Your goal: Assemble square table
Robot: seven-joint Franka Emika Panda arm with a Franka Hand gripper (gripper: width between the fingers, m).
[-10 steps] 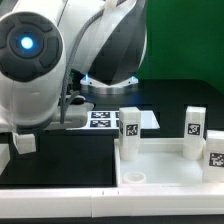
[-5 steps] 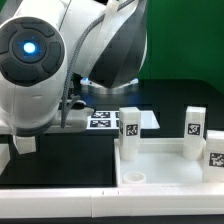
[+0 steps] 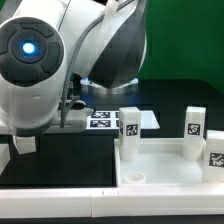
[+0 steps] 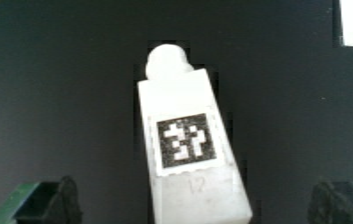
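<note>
Comparing against a second ago, you have no movement: jaws [image 4: 191,205] stay wide, empty, over a loose leg [image 4: 187,135] on the bench [image 3: 60,160]; grasp pending.

Black table [image 3: 60,160], marker board [image 3: 105,119] flat on it, white square slab [image 3: 170,165], one tagged leg [image 4: 187,140] lying flat

In the exterior view the arm [image 3: 60,60] hides the claw and part of the marker board [image 3: 110,120]; the rightmost leg [image 3: 215,152] is cut off by the edge.
</note>
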